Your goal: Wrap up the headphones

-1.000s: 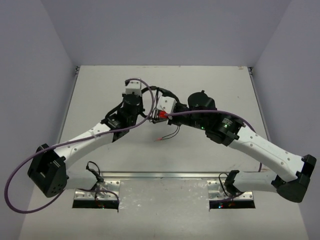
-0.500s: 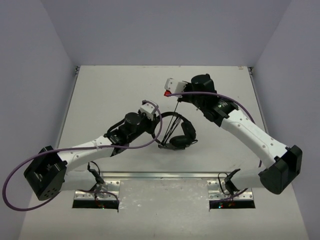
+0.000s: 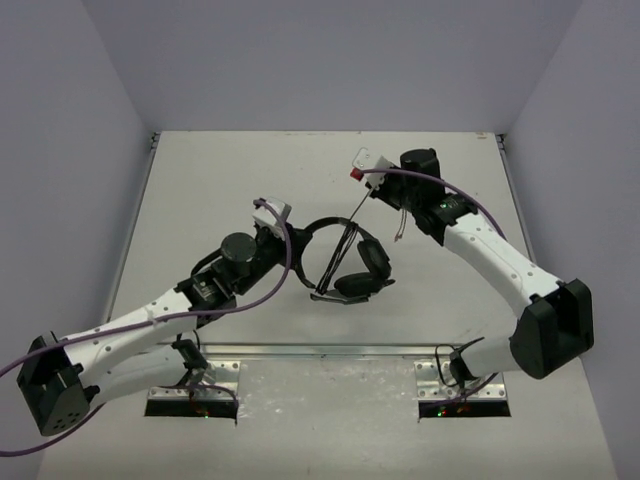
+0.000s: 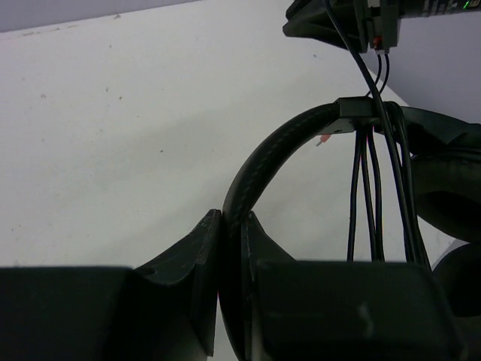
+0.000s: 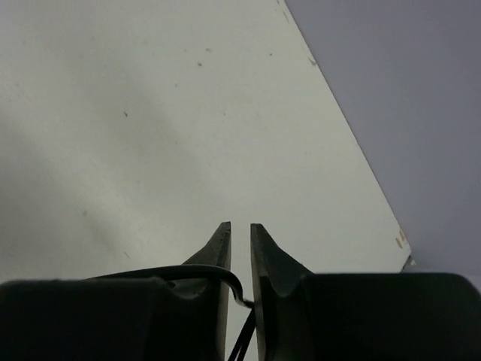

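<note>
Headphones (image 3: pixel 352 262) hang above mid table (image 3: pixel 200 180), left gripper (image 4: pixel 231 219) pinching the headband (image 4: pixel 279 147). My right gripper (image 5: pixel 240 229) is now swung far out, fingers just parted slightly, cable (image 3: pixel 353 205) lying in the gap; likely closing on it again next.

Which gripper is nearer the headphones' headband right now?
Left. The left gripper is clamped on the headband itself. The right gripper hangs apart from it, farther back and to the right, linked only by the thin cable at its fingers.
</note>
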Controlling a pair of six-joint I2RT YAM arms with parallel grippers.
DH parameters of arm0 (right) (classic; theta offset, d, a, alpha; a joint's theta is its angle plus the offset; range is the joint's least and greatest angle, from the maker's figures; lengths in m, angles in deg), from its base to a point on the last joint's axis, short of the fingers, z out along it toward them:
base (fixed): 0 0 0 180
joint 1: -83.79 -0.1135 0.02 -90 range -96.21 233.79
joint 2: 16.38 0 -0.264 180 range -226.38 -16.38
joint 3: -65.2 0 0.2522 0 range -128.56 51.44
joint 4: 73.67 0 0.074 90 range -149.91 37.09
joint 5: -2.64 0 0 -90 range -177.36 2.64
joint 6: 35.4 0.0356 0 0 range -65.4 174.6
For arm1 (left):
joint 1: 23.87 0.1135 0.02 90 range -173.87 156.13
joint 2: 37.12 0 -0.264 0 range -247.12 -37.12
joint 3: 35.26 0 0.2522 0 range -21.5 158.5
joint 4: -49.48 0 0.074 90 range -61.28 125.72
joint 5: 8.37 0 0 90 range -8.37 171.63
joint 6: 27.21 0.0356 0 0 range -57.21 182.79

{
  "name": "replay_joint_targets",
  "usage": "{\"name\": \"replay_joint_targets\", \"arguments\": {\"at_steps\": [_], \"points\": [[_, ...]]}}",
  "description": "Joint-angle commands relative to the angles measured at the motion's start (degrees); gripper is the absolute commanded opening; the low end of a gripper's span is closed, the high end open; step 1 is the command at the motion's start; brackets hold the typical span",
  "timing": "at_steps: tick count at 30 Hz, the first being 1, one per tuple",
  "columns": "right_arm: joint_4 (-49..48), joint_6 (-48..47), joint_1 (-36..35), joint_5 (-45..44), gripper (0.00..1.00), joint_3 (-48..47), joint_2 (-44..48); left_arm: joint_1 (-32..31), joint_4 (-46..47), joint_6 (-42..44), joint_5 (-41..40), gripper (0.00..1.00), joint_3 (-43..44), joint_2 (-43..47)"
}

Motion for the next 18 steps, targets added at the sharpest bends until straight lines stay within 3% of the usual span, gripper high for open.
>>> {"name": "replay_joint_targets", "arguments": {"at_steps": [1,3,5,9,18], "points": [[-10.90,9.61,1.76,7.93,0.18,2.16,3.36,-1.09,-2.53,-6.32,-0.19,0.00,6.16,5.00],[-16.69,15.32,2.11,15.92,0.24,4.62,4.33,-1.09,-5.08,-7.90,-0.11,0.00,8.36,5.72],[-24.21,19.28,2.55,21.11,0.36,9.02,5.65,-1.09,-8.92,-8.69,-0.37,0.00,12.66,5.72],[-29.36,28.94,3.52,29.99,0.48,10.53,3.11,-1.09,-17.64,-9.31,-2.56,0.00,21.54,4.40],[-40.25,42.84,3.79,41.25,0.47,12.19,-4.98,-1.09,-31.01,-14.50,-11.45,0.00,39.28,0.98]]}}
